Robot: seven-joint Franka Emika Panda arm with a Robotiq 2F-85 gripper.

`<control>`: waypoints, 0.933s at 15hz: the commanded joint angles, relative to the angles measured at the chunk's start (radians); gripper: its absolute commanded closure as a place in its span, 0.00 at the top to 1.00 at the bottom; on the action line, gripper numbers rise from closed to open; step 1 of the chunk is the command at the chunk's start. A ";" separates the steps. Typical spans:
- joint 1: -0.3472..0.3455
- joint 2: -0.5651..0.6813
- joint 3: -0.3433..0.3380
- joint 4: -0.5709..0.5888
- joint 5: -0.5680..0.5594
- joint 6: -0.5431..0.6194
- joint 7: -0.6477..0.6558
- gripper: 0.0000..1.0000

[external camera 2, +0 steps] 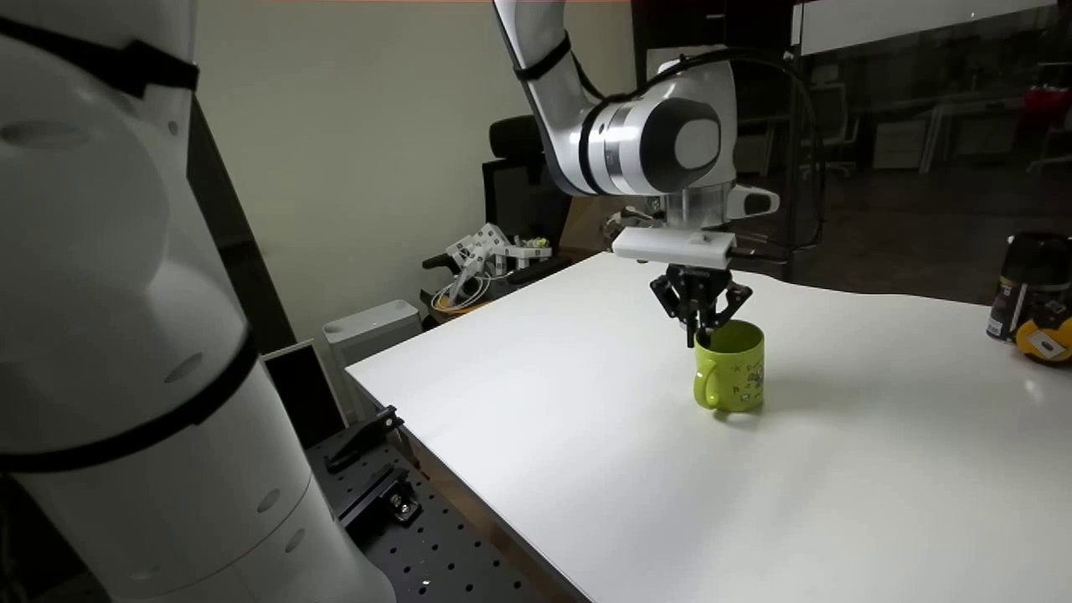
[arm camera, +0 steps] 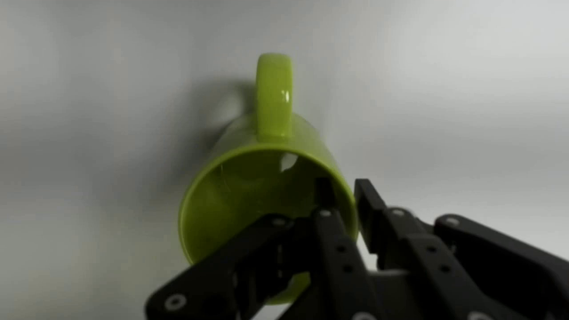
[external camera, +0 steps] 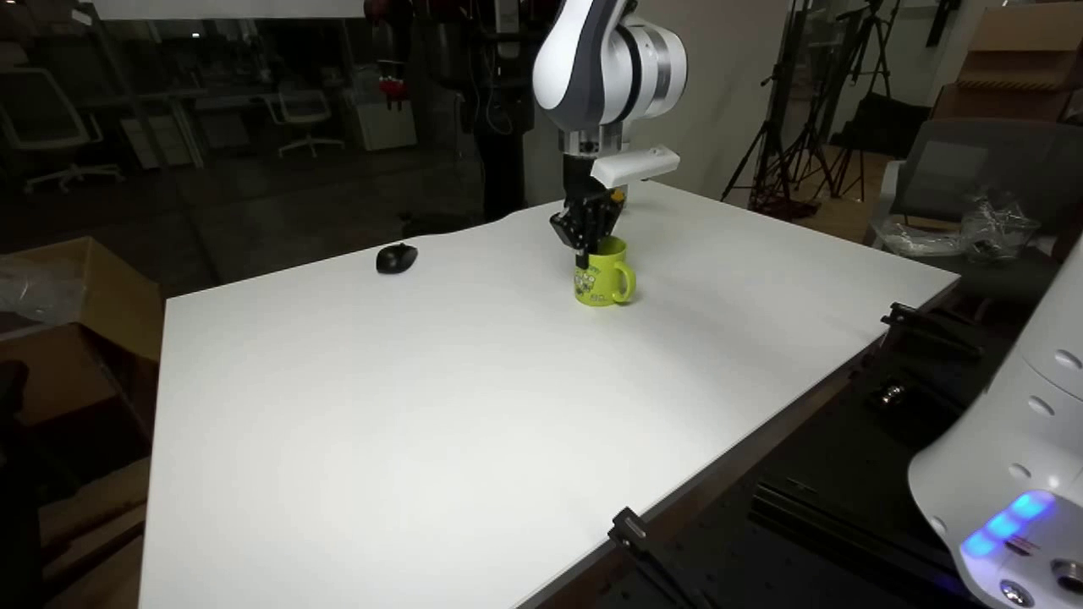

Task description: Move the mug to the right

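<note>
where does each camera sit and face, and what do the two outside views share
In an exterior view: raised beside the table, facing down across it towards a black computer mouse; robot base at picture right.
In an exterior view: close to the base at picture left, facing the arm across the table.
Wrist view: above the end effector, the only robot part showing, facing down into the yellow-green mug.
Both exterior views share base, arm, end effector, table, mug.

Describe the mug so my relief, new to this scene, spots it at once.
Start at the big white table and find the hand hanging over it. Right beneath stands the mug, upright, one finger inside its rim. Its bright yellow-green body and loop handle set it apart from the black mouse and dark bottle.
</note>
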 commanded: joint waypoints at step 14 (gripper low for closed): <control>0.031 -0.284 0.014 -0.136 -0.028 -0.075 0.045 1.00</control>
